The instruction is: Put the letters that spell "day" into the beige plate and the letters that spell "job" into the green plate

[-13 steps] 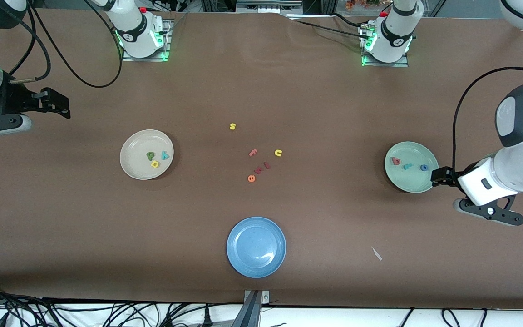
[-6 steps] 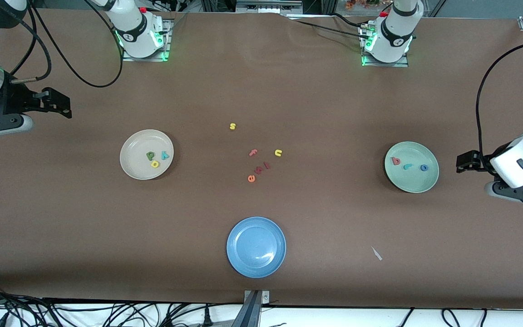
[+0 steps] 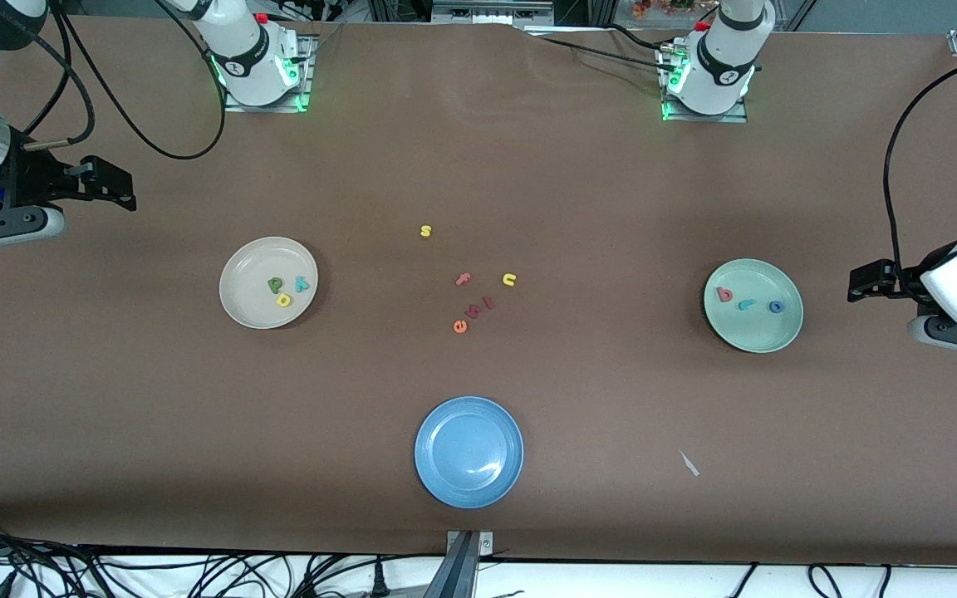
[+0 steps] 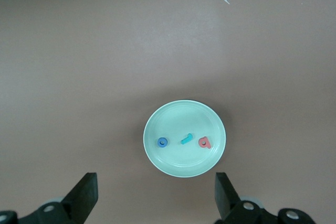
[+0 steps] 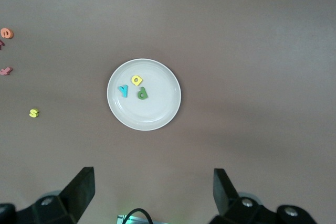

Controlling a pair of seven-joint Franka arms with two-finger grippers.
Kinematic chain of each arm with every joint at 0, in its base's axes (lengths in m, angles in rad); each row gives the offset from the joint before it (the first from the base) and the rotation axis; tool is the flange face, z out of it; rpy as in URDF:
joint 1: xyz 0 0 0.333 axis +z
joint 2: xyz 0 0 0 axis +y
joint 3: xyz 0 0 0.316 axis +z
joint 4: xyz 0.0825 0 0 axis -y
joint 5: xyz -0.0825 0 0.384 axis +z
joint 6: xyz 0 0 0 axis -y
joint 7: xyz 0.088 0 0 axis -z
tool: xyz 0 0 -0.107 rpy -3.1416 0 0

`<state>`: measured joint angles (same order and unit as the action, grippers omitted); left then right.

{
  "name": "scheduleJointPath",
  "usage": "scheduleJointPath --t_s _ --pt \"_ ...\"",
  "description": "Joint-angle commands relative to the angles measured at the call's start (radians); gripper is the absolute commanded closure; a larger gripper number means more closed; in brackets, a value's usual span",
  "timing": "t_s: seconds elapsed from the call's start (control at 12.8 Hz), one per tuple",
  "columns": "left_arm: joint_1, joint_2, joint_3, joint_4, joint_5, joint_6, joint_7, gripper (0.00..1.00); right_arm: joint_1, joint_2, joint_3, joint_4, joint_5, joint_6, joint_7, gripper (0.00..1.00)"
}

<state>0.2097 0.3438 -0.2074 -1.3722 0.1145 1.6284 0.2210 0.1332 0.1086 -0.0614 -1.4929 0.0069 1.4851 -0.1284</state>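
The beige plate (image 3: 247, 309) holds the green d (image 3: 277, 285), yellow a (image 3: 283, 300) and teal y (image 3: 302, 283). In the right wrist view these letters lie close together on the beige plate (image 5: 157, 111). The green plate (image 3: 757, 332) holds the red-pink b (image 3: 724, 294), teal j (image 3: 746, 305) and blue o (image 3: 776, 306), spaced in a row; the left wrist view shows the green plate (image 4: 181, 163) too. My left gripper (image 3: 859, 282) hangs open and empty over bare table beside the green plate. My right gripper (image 3: 117, 189) waits open and empty at the right arm's end.
A blue plate (image 3: 445, 465) lies near the table's front edge. Loose letters sit mid-table: a yellow s (image 3: 425, 231), pink f (image 3: 463, 279), yellow u (image 3: 509, 280), orange e (image 3: 459, 326) and two reddish ones. A white scrap (image 3: 689, 463) lies nearer the camera than the green plate.
My left gripper has drawn back from the green plate's rim toward the left arm's end of the table. The right gripper has barely shifted. The letters have not moved.
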Motion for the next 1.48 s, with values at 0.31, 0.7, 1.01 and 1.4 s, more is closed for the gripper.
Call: scheduleJointPath --t_s 0.31,0.7,1.01,1.4 --pt "0.007 -0.031 0.003 -0.022 -0.021 0.031 0.049 0.0 -0.004 -0.004 -0.009 0.006 0.044 -0.013 -0.002 0.0" --pt "0.005 -0.031 0.002 -0.005 -0.018 0.027 0.052 0.0 -0.007 -0.015 -0.014 0.006 0.047 -0.034 -0.014 0.0" --pt "0.005 -0.032 0.0 -0.002 -0.018 0.027 0.04 0.0 0.0 -0.009 -0.009 0.006 0.03 -0.025 0.0 0.0" --pt "0.0 -0.04 -0.007 -0.001 -0.018 0.027 0.035 0.0 -0.006 -0.009 -0.014 0.005 0.031 -0.022 0.0 0.0"
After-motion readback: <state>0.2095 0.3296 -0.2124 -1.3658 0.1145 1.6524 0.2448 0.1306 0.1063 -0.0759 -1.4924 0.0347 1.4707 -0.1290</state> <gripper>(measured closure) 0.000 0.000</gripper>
